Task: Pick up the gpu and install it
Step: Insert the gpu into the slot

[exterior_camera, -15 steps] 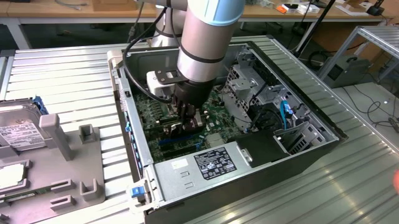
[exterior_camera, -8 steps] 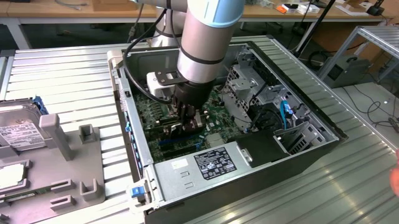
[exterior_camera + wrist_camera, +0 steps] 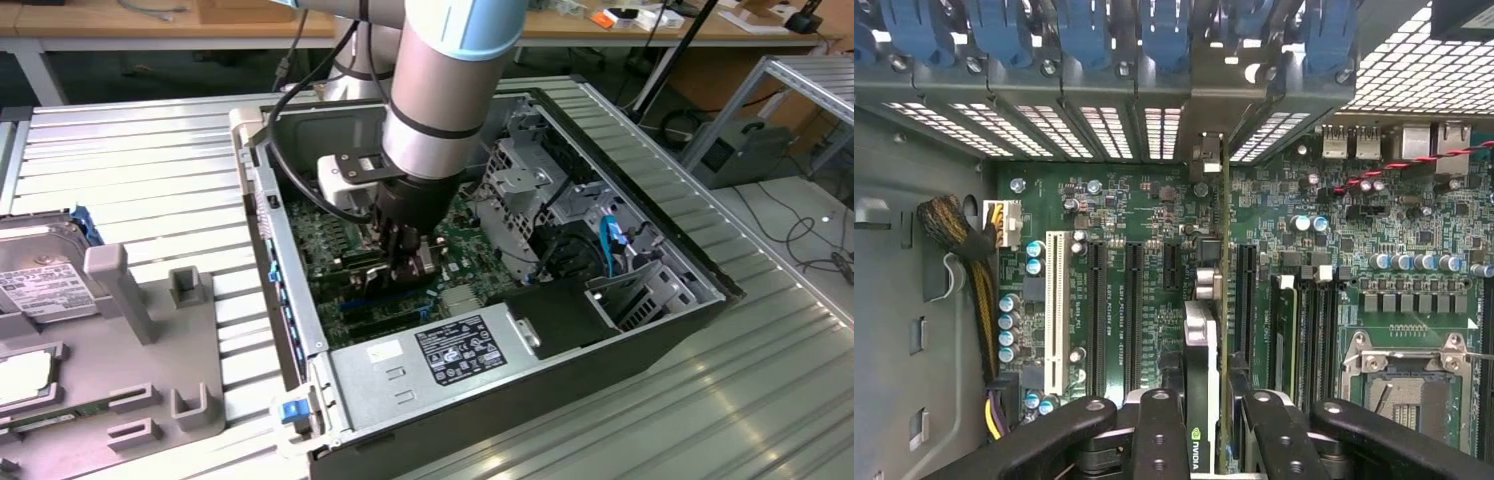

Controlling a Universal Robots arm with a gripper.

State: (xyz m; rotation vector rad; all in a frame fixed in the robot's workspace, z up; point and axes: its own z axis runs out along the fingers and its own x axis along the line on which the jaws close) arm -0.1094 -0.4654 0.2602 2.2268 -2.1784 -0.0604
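Black jointed fingers (image 3: 1154, 440) of the gripper (image 3: 1206, 440) are pinched on the gpu (image 3: 1201, 380), holding the thin card on edge with one finger against each flat face. From the wrist view the card stands upright over the green motherboard (image 3: 1154, 220), its long edge running toward the rear slot openings, and its silver end bracket (image 3: 1206, 160) reaches up to the perforated back wall of the case. Whether the edge connector is already touching a slot I cannot tell. To do this step well, I'd judge the card must stay square to the long black slot (image 3: 1244, 290) beside it and go down straight, without rocking, while the bracket tip slides cleanly into its gap. Around it are 1 white slot (image 3: 1057, 310), several black ones, round capacitor cans and a braided cable bundle (image 3: 954, 225). From the room, the grey arm (image 3: 447, 90) plunges into the open steel computer case (image 3: 641, 330), which lies on a ribbed metal table (image 3: 134, 170).
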